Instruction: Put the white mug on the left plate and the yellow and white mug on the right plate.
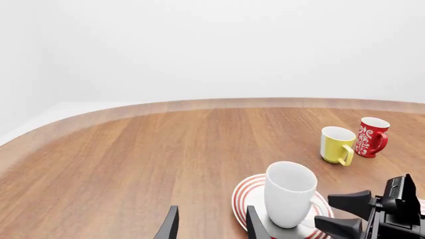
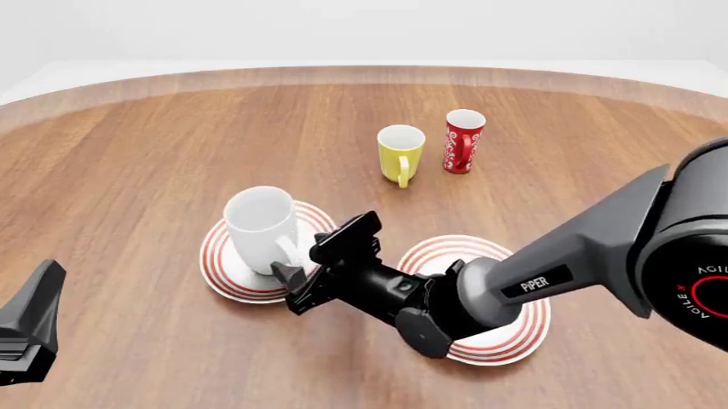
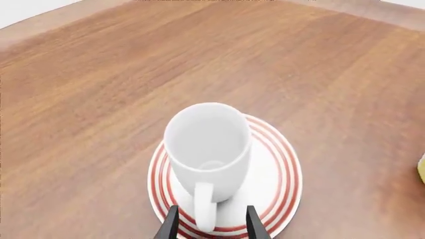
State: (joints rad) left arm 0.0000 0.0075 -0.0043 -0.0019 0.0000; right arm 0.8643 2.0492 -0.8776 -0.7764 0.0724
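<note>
White mug [image 2: 261,220] on left plate [image 2: 223,273], right pincer [image 2: 305,274] spread astride handle

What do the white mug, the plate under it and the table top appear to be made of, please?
The white mug looks like smooth ceramic with a soft, fairly matt sheen, thick-walled and plain. The left plate seems glazed ceramic too, white with painted red rim rings. The table looks like wood or wood veneer: brown streaked grain, satin finish.

White mug [image 2: 262,225] upright on left plate [image 2: 222,271]; yellow and white mug [image 2: 400,152] upright on table, beyond right plate [image 2: 512,339].
</note>
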